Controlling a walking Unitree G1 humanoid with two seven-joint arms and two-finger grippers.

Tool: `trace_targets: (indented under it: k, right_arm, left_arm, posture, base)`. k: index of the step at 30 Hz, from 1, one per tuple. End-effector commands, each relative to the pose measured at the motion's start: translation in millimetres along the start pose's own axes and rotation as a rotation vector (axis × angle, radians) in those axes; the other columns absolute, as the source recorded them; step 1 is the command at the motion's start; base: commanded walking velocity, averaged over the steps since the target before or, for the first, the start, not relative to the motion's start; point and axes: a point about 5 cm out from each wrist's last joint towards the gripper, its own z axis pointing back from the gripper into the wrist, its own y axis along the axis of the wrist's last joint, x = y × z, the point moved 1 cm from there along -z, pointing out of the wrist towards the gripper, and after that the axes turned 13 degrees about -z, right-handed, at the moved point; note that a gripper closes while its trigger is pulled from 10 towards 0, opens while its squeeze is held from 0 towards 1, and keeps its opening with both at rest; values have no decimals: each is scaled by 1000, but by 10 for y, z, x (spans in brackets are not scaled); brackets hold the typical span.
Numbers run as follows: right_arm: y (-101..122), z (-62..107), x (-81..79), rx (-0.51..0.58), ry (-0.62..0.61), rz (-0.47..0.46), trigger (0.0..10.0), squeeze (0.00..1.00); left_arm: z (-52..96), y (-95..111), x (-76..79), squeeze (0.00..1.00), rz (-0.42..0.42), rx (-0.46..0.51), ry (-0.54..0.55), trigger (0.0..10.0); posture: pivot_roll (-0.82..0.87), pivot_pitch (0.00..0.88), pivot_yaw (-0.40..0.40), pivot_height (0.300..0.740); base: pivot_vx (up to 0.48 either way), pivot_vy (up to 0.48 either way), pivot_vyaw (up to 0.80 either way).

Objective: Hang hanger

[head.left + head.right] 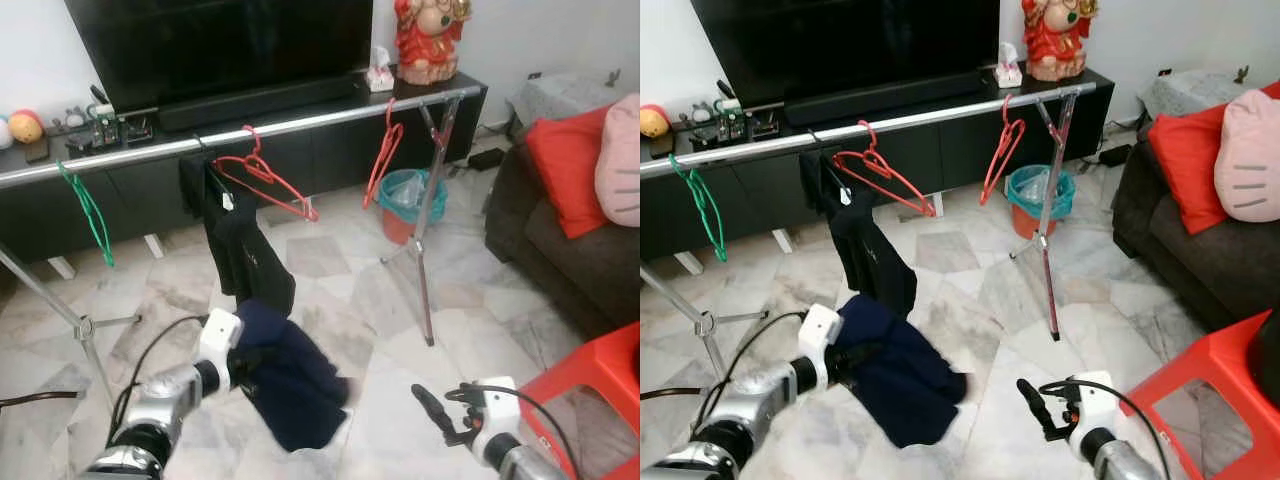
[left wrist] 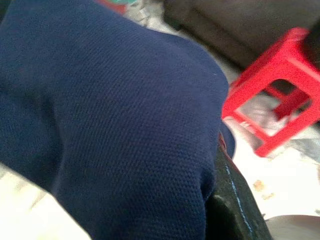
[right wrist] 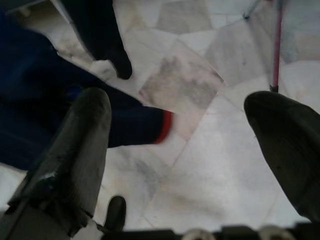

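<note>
Left arm: low on the left, silver forearm angled up and inward, wrist cocked toward the middle.
Left claw (image 1: pixel 252 362): black fingers buried in dark navy cloth (image 1: pixel 290 385), clamped on it.
Right arm: low on the right, forearm short in view, wrist level.
Right claw (image 3: pixel 190 140): fingers (image 3: pixel 82 145) spread wide apart, gripping nothing, pointed inward and down over the floor.

A home living room: a big television (image 1: pixel 220 45) on a low black cabinet (image 1: pixel 300 150) at the far wall, a dark sofa (image 1: pixel 565 240) with cushions at right, marble floor (image 1: pixel 350 290), and a clothes rail (image 1: pixel 230 135) with hangers.
</note>
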Motion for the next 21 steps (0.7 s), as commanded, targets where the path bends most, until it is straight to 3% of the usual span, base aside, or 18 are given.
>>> trace_targets:
  k: [1, 6, 10, 21]
  right_arm:
    - [78, 0, -59, -3, 90, 45, 10000, 0]
    - [108, 107, -188, -82, 299, 137, 10000, 0]
    - [176, 201, -299, -127, 443, 157, 10000, 0]
    - [238, 385, -488, -182, 638, 58, 10000, 0]
  left_arm:
    - [-4, 245, -44, 0, -39, 67, -90, 10000]
    - [25, 420, 58, 0, -61, 104, -286, 10000]
    - [38, 580, 158, 0, -57, 147, -400, 10000]
    - [134, 901, 281, 0, -91, 211, -541, 10000]
  posture:
    - [-44, 3, 73, 740]
    - [-48, 0, 78, 740]
    - [-49, 2, 80, 740]
    - [-39, 14, 72, 740]
  base:
    - [0, 0, 0]
    - [0, 0, 0]
    - [0, 0, 0]
    - [0, 0, 0]
